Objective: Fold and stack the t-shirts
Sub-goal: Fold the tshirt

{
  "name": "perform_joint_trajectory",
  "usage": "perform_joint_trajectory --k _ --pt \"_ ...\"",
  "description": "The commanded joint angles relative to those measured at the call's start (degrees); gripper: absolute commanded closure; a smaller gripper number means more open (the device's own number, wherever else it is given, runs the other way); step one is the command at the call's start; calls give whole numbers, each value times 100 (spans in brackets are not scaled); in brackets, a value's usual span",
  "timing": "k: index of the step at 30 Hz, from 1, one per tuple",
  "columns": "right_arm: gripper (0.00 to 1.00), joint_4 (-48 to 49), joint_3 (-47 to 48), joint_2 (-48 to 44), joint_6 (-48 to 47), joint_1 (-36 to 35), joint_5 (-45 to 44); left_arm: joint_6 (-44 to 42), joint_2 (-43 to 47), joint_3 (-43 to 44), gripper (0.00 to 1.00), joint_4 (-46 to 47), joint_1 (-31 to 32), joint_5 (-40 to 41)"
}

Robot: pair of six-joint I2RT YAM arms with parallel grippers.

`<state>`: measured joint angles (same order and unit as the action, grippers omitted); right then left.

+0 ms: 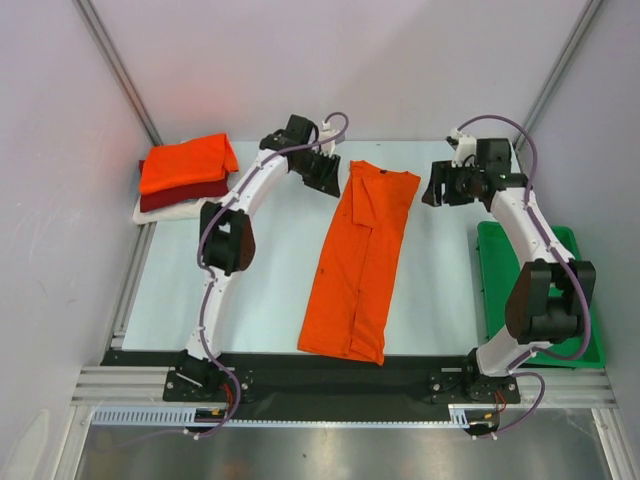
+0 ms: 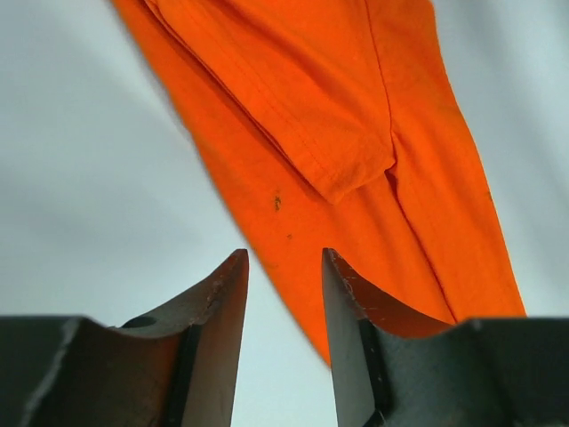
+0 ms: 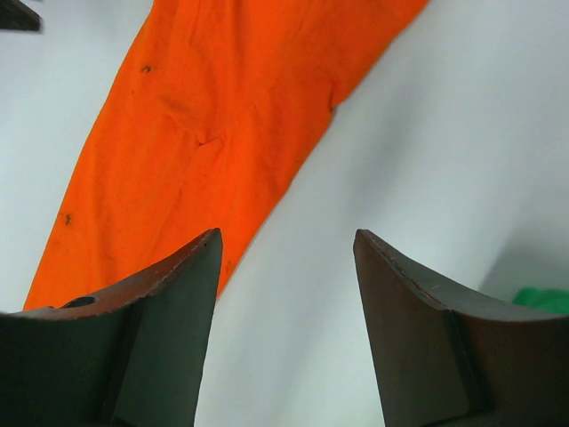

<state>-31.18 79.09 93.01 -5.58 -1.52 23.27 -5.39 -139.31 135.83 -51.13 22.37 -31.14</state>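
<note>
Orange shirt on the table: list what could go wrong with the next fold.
1. The left gripper and right gripper both stand open beside the collar end of the orange shirt; uneven pinches could skew the fold.
2. The tucked sleeve lies loose on top and may flop out when lifted.

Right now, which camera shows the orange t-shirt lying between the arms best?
The top external view: the whole orange t-shirt shows there, folded into a long strip. The left wrist view gives only a close stretch with the folded-in sleeve; the right wrist view only part of one side.
</note>
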Motion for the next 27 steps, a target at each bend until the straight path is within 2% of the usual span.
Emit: perform_joint_trajectory --k 1,8,15,21,27 --pt "34 253 -235 -441 137 108 196 205 -376 339 57 165 -66 -657" --pt "34 297 -596 -591 163 442 275 222 -896 523 51 165 -66 -683" --pt "34 332 -561 -503 189 582 301 275 -1186 593 48 209 -57 -657" --pt "34 349 -588 -389 189 688 284 266 -1485 813 59 288 -5 -780" --pt "34 384 -588 -266 145 758 266 205 -1661 813 65 279 74 -1052"
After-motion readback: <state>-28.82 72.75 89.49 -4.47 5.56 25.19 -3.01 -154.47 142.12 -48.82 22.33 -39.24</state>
